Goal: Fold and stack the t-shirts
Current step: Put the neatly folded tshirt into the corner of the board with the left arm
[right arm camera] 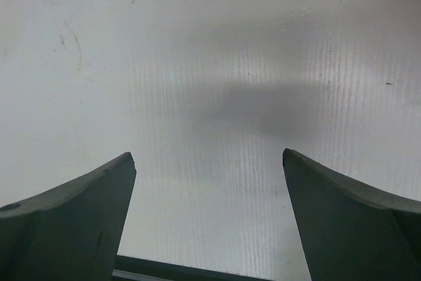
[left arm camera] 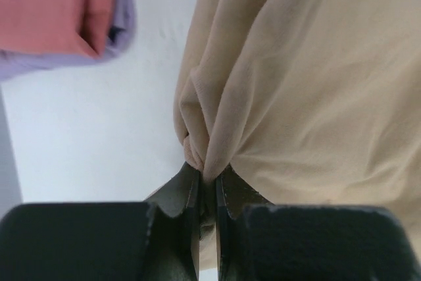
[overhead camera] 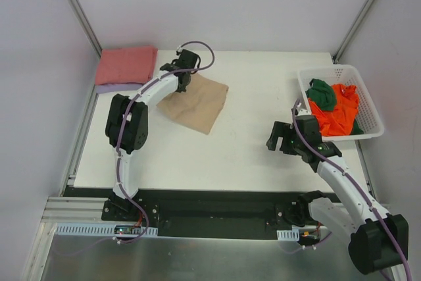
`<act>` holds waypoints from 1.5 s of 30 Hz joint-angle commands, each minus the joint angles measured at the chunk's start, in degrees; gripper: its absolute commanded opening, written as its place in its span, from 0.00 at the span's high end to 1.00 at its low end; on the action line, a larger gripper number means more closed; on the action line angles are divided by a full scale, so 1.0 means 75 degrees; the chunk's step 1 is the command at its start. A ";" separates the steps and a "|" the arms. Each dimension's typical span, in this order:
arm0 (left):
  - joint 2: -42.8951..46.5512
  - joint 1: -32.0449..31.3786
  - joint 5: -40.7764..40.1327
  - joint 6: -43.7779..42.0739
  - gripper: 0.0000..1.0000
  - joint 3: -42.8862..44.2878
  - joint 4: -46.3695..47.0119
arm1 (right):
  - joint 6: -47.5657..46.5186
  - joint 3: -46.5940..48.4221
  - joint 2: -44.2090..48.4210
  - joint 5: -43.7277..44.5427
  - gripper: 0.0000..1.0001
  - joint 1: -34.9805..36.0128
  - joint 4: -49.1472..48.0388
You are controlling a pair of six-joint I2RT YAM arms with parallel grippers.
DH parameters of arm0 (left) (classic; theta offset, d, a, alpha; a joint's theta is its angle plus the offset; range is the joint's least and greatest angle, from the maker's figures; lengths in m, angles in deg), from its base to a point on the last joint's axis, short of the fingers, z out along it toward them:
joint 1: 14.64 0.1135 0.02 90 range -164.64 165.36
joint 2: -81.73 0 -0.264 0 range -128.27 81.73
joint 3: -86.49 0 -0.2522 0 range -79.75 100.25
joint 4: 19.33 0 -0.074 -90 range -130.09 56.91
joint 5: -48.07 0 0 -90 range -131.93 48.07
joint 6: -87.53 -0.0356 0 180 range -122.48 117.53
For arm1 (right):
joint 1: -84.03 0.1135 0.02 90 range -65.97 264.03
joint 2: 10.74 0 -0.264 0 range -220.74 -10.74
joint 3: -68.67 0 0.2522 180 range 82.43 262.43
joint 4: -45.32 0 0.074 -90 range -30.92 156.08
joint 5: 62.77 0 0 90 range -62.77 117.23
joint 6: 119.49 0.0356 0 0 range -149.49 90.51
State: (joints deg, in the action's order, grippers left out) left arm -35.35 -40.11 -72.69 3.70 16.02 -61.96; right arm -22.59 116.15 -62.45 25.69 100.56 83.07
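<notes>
Pink shirt [overhead camera: 126, 64] over lavender shirt [overhead camera: 113, 87]: stacked, left of my left gripper [left arm camera: 208, 174], which pinches the half-folded tan shirt [overhead camera: 197, 104]. My right gripper [right arm camera: 207, 154] gapes empty; orange shirt [overhead camera: 339, 113] and green shirt [overhead camera: 321, 95] lie in the basket [overhead camera: 329, 68] beside it.

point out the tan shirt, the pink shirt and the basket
tan shirt [overhead camera: 196, 104]: top external view, middle of the cloth
pink shirt [overhead camera: 126, 65]: top external view, middle of the folded top
basket [overhead camera: 370, 104]: top external view, right-hand wall

Probably a lab test cell: white tabletop [overhead camera: 250, 156], plain enclosure walls [overhead camera: 230, 4], aluminium framing [overhead camera: 76, 4].
</notes>
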 commanded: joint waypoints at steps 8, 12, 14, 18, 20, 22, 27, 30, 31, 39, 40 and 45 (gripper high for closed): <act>-0.0983 0.2025 0.0257 -0.2439 1.00 0.3143 0.0274 | -0.0228 -0.0159 -0.0021 0.1060 0.04 -0.0002 -0.0784; -0.1030 0.2189 0.0329 -0.2616 1.00 0.3835 0.0274 | -0.0275 -0.0194 -0.0055 0.1470 0.04 -0.0013 -0.0866; -0.1031 0.2189 -0.0033 -0.2639 1.00 0.4082 0.0262 | -0.0333 -0.0101 -0.0172 0.1576 0.04 -0.0002 -0.0820; -0.1054 0.2213 -0.0433 -0.2838 1.00 0.4515 0.0333 | -0.0357 0.0098 -0.0465 0.1589 0.04 -0.0002 -0.0656; -0.1065 0.2236 -0.0492 -0.2909 1.00 0.4750 0.0344 | -0.0357 0.0087 -0.0478 0.1577 0.04 -0.0002 -0.0655; -0.1031 0.2236 -0.0457 -0.3038 1.00 0.4949 0.0356 | -0.0357 0.0063 -0.0478 0.1577 0.04 -0.0002 -0.0655; -0.0796 0.2236 -0.0515 -0.3085 1.00 0.5126 0.0426 | -0.0357 0.0040 -0.0477 0.1576 0.04 -0.0002 -0.0655; -0.0679 0.2236 -0.0656 -0.2957 1.00 0.5266 0.0473 | -0.0345 0.0040 -0.0524 0.1577 0.04 -0.0013 -0.0679; -0.0644 0.2236 -0.0633 -0.2956 1.00 0.5301 0.0473 | -0.0334 0.0040 -0.0547 0.1565 0.04 -0.0013 -0.0679; -0.0223 0.2236 -0.0445 -0.2523 1.00 0.5419 0.0473 | -0.0333 -0.0030 -0.0548 0.1553 0.04 -0.0013 -0.0714; -0.0187 0.2236 -0.0399 -0.2453 1.00 0.5430 0.0485 | -0.0334 -0.0030 -0.0548 0.1553 0.04 -0.0002 -0.0737; -0.0081 0.2236 -0.0328 -0.2335 1.00 0.5618 0.0497 | -0.0322 -0.0019 -0.0606 0.1542 0.04 -0.0013 -0.0714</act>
State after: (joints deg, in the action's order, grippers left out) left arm -42.24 -23.57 -75.03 -15.75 53.55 -61.67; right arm -24.47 115.06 -66.77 36.07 100.56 78.57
